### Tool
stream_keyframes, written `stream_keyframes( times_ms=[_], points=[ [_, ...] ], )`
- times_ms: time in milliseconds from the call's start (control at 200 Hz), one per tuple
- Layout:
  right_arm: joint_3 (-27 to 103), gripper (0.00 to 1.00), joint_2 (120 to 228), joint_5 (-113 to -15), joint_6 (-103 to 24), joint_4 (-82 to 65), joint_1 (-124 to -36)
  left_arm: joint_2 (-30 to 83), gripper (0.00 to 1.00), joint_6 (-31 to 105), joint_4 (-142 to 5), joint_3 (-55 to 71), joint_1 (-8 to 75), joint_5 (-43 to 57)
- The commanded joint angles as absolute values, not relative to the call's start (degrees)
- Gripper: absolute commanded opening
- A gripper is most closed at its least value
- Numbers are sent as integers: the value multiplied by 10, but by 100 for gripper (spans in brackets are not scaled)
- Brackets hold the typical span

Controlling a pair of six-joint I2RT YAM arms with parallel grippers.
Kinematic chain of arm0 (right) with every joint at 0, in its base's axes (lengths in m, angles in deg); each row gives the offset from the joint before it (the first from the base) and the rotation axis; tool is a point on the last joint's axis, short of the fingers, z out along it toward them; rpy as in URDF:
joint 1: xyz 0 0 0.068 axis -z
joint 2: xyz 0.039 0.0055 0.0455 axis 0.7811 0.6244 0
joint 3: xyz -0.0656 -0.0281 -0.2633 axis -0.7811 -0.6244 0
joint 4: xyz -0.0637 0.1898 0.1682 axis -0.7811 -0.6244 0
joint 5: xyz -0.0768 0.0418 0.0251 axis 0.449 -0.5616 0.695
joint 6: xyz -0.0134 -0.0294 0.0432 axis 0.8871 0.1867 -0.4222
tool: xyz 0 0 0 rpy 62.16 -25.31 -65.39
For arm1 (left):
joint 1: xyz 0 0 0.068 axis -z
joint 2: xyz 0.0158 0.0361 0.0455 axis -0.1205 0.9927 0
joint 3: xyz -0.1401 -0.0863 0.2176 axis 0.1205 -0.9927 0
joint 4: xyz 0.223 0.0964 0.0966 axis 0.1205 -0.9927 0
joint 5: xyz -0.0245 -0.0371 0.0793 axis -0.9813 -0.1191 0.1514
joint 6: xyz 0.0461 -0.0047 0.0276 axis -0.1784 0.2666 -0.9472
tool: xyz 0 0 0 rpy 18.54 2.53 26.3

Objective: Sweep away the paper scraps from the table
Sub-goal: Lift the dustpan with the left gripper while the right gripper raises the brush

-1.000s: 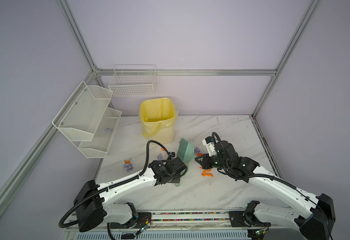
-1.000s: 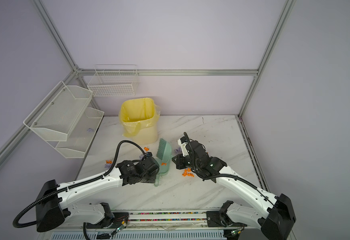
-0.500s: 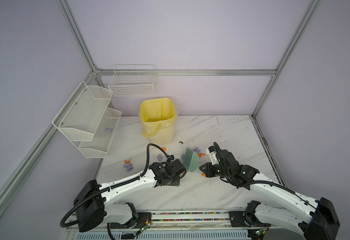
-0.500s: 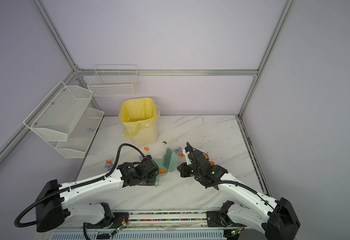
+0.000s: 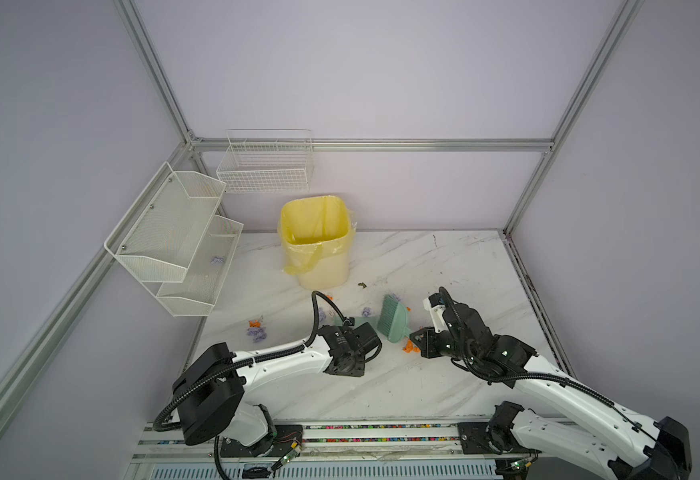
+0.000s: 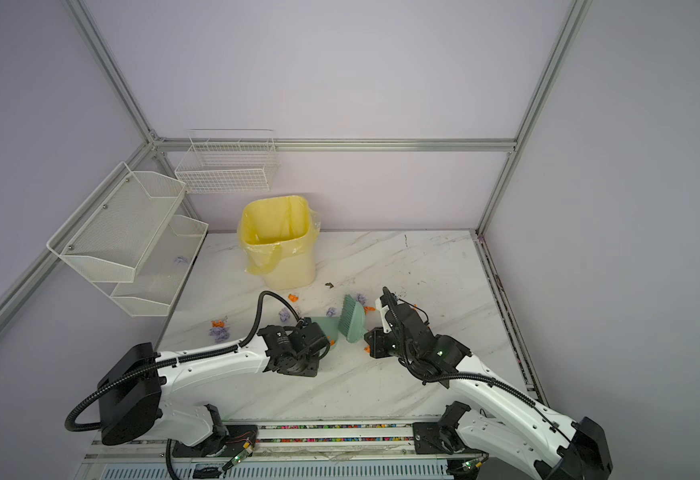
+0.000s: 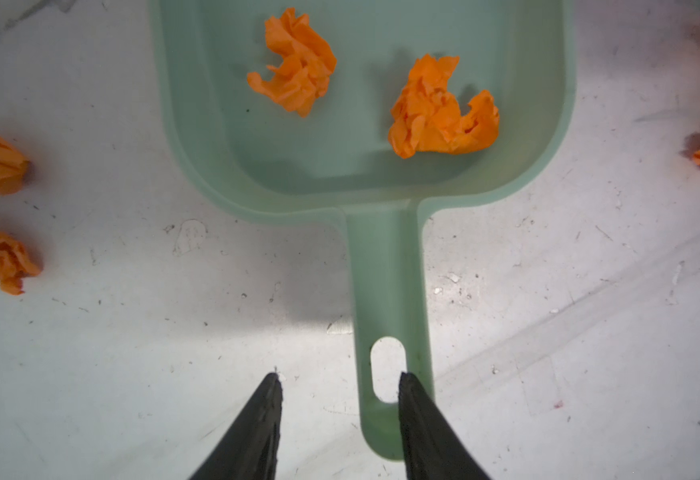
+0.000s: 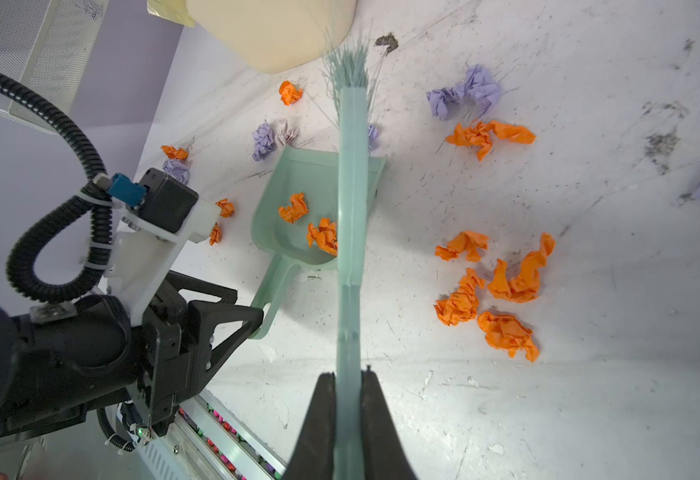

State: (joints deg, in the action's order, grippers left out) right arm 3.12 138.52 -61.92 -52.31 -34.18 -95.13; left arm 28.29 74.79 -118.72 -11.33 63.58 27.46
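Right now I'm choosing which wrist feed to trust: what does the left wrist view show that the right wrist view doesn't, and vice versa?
Left wrist only: the view down between the left gripper's open jaws, one finger over the handle of the dustpan, the other over bare table. Right wrist only: the right gripper shut on the brush, the bin, lilac scraps. Both: the left gripper, and the dustpan on the table holding two orange scraps.
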Motion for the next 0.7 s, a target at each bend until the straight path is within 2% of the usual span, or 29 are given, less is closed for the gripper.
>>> stream_keyframes(
  times_ms=[0, 140, 250, 495, 695],
  points=[
    [56, 0, 1375, -602, -513, -357, -951, 280, 46, 764, -1165, -99, 636, 271],
    [57, 0, 1370, -602, -511, -356, -951, 295, 44, 764, -1161, -98, 637, 275],
    [59, 0, 1367, -602, -510, -358, -950, 312, 29, 765, -1160, -101, 636, 279],
    [57, 0, 1359, -603, -512, -361, -951, 327, 18, 778, -1154, -111, 636, 273],
    [62, 0, 1358, -601, -511, -363, -950, 327, 3, 776, -1152, -106, 637, 273]
  ],
)
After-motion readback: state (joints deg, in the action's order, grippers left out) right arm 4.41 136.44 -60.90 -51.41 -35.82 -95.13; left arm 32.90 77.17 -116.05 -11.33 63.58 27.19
